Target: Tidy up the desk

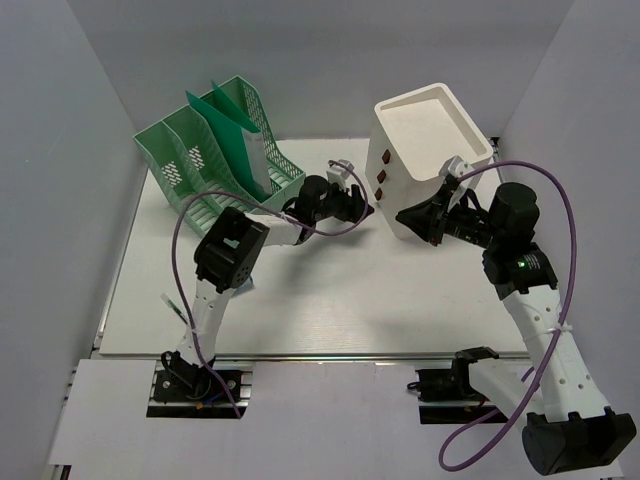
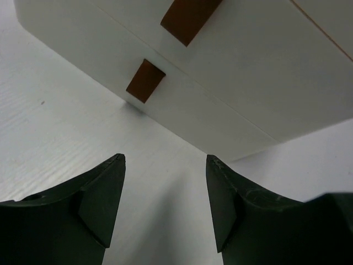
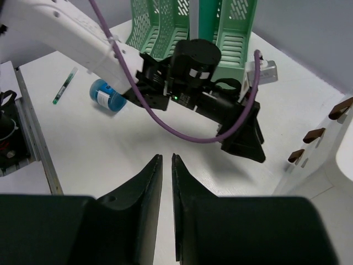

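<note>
The desk [image 1: 330, 300] is a white tabletop inside pale grey walls. A white drawer box [image 1: 430, 150] with brown handles stands tilted at the back right. My left gripper [image 1: 365, 208] is open and empty, low over the desk, just in front of the box's handle face. In the left wrist view the gripper [image 2: 165, 160] faces the box [image 2: 237, 83] and a brown handle [image 2: 145, 81]. My right gripper [image 1: 402, 216] is shut and empty high above the desk near the box's upper front corner, pointing at the left gripper. In its own view it [image 3: 167, 157] hovers over bare desk.
A green file organizer [image 1: 215, 150] stands at the back left. In the right wrist view a blue bottle [image 3: 105, 96] lies under the left arm and a green pen [image 3: 63, 85] lies beyond it. Metal rails run along the near edge [image 1: 330, 358].
</note>
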You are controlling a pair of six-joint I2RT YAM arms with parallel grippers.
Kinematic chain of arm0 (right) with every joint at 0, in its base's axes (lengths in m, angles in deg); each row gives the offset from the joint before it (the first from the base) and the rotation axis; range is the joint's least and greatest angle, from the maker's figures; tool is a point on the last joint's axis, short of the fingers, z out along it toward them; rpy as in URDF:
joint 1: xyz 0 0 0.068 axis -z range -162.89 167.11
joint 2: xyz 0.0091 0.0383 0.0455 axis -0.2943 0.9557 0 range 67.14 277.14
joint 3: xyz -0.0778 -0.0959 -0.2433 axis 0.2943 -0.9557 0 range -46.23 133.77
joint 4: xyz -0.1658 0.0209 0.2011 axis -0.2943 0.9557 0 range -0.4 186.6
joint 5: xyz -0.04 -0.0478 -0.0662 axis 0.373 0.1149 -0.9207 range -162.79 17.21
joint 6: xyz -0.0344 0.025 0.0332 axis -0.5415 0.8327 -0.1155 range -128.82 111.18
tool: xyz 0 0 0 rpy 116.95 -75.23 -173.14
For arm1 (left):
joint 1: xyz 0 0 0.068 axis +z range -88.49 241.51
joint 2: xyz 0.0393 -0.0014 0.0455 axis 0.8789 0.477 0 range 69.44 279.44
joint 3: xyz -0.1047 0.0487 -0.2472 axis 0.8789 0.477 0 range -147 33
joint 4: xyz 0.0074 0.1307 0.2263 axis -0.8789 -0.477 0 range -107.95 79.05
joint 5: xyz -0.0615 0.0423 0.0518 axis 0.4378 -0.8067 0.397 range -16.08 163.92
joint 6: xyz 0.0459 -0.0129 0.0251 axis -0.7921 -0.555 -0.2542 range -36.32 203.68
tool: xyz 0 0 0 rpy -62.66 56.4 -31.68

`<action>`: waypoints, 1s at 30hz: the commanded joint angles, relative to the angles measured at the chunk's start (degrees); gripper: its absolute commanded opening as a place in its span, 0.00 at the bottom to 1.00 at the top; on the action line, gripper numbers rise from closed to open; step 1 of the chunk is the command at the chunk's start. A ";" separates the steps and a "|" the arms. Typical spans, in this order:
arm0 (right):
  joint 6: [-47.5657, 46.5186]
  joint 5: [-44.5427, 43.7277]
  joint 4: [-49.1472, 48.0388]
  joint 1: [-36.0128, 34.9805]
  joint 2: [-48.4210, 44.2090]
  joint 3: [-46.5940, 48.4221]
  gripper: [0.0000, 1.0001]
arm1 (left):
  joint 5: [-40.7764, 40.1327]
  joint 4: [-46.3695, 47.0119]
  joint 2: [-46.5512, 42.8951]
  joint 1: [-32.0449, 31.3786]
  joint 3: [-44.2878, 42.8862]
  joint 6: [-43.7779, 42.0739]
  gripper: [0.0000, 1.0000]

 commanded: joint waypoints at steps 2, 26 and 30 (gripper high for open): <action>0.95 2.49 -3.14 0.28 -0.66 -0.53 0.18 | -0.27 7.30 2.48 -0.63 -6.27 -2.49 0.70; -0.19 1.79 -1.29 0.90 0.13 0.62 0.18 | 3.06 2.72 16.03 -0.63 -24.65 -7.32 0.56; -0.19 1.70 -1.29 1.07 0.13 0.53 0.18 | 4.65 3.86 16.29 -0.11 -24.12 -7.06 0.54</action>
